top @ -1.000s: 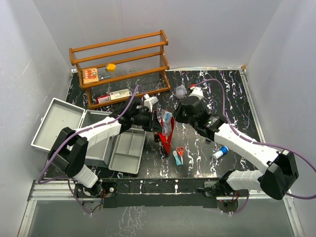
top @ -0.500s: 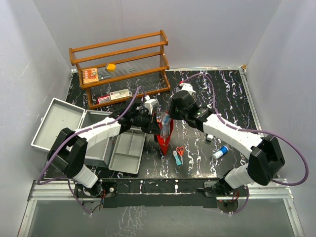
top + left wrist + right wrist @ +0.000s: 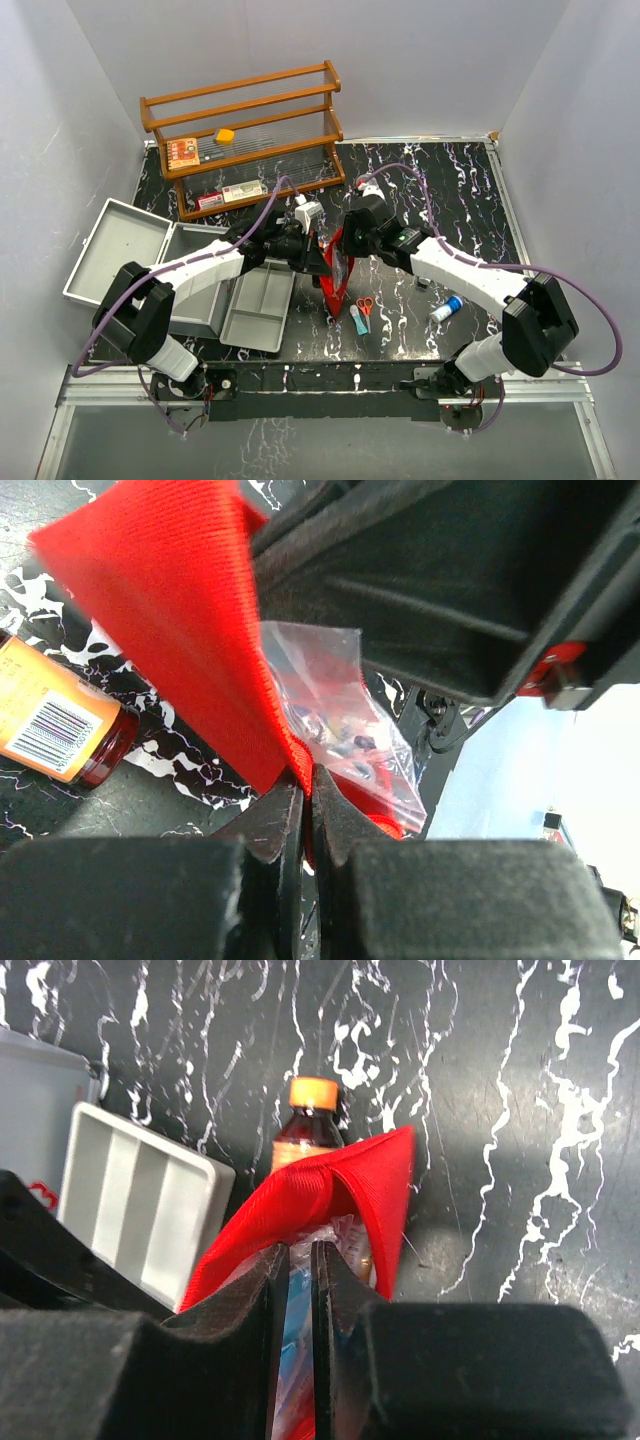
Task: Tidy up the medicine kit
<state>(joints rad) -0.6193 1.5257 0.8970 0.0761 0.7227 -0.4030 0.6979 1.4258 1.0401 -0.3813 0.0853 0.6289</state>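
Centrally, red pouch (image 3: 338,285): held upright over the dark marbled worktop (image 3: 470,180) in the middle of the top view, between the two arms; its mouth is seen spread open in the right wrist view.
left gripper (image 3: 305,780): pressed together on an edge of the red fabric, which is pinched between the fingertips.
right gripper (image 3: 297,1255): almost closed on a clear packet (image 3: 335,715) tucked inside the pouch; blue print is seen between the fingers.
medicine kit (image 3: 198,308): placed at the left of the top view, with its lid (image 3: 110,245) laid open toward the left edge.
grey tray (image 3: 258,305): set out on the worktop against the right side of the case, below the left arm.
amber bottle (image 3: 310,1125): laid on the worktop beneath the pouch, orange cap toward the top of the right wrist view.
scissors (image 3: 366,305) and blue tube (image 3: 355,320): laid side by side just right of the pouch's lower tip.
white bottle (image 3: 446,308): blue-capped, seen lower right of centre.
wooden rack (image 3: 250,110): stood at the upper left, with small boxes kept on its shelves.
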